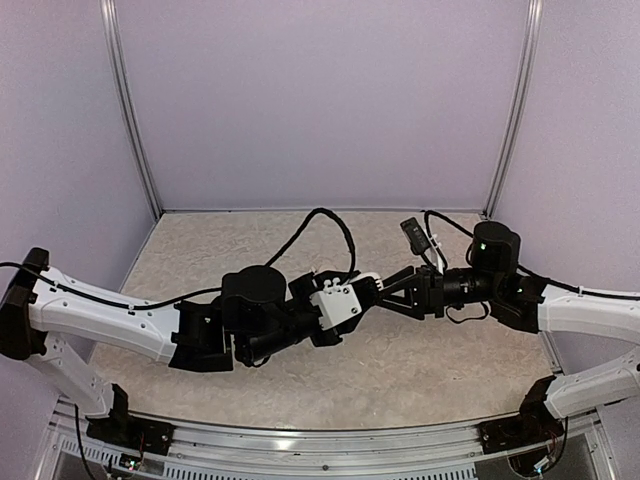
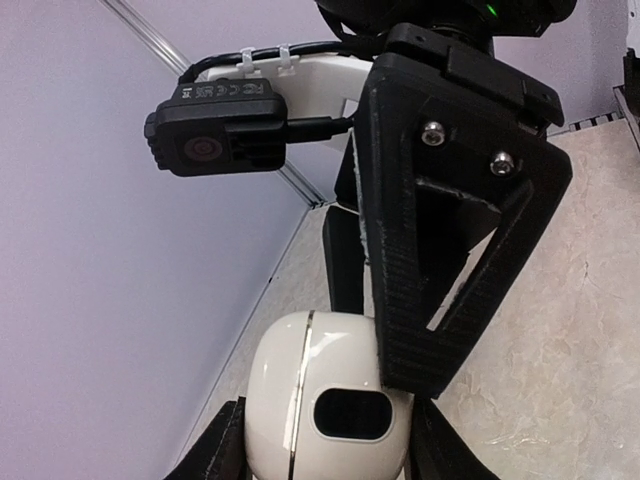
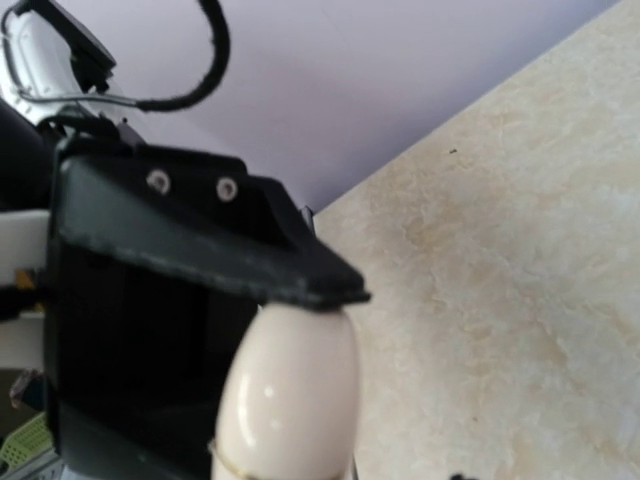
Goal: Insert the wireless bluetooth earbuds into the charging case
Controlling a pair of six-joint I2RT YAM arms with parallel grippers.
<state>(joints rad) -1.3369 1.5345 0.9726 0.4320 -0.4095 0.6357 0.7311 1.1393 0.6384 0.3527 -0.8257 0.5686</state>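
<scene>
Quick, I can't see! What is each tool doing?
Left tool: closed on the charging case.
Right tool: at the case, open or closed cannot be told.

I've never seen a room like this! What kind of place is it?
Probably a robot testing booth, not a home. Plain purple walls on metal posts box in one stone-look table, where a left robot arm and right robot arm meet at a small white case.

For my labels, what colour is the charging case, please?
The charging case is glossy white; left wrist view.
</scene>
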